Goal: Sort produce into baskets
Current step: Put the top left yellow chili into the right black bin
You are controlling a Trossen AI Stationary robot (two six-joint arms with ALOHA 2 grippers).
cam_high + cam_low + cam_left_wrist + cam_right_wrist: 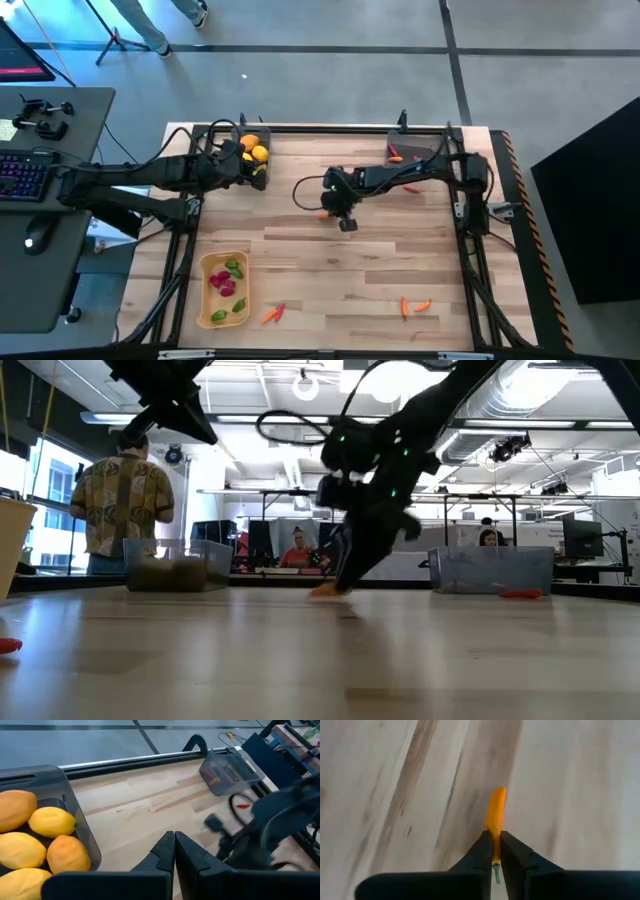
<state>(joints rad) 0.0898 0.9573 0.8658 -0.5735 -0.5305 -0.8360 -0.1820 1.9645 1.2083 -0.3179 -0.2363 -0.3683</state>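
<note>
My right gripper (335,214) is down at the table's middle, shut on a slim orange chilli (495,815), which also shows in the low view (325,589). My left gripper (174,851) is shut and empty beside the far-left dark grey bin (243,140) that holds several yellow-orange fruits (50,822). A second dark bin (412,148) at the far right holds red-orange pieces. The tan tray (207,305) at the near left holds green and magenta pieces. Loose chillies lie near the front edge (272,314) (413,306). My right gripper pinches the orange chilli near its green stem end (495,851) between its two fingers. The fingers come slanting down from above and lie along the chilli. Its orange tip (498,795) sticks out past the fingertips, at the table top.
A red piece (409,187) lies on the wood by the right arm. A desk with a keyboard (22,175) stands left of the table. People sit and stand in the room beyond the far edge (120,490).
</note>
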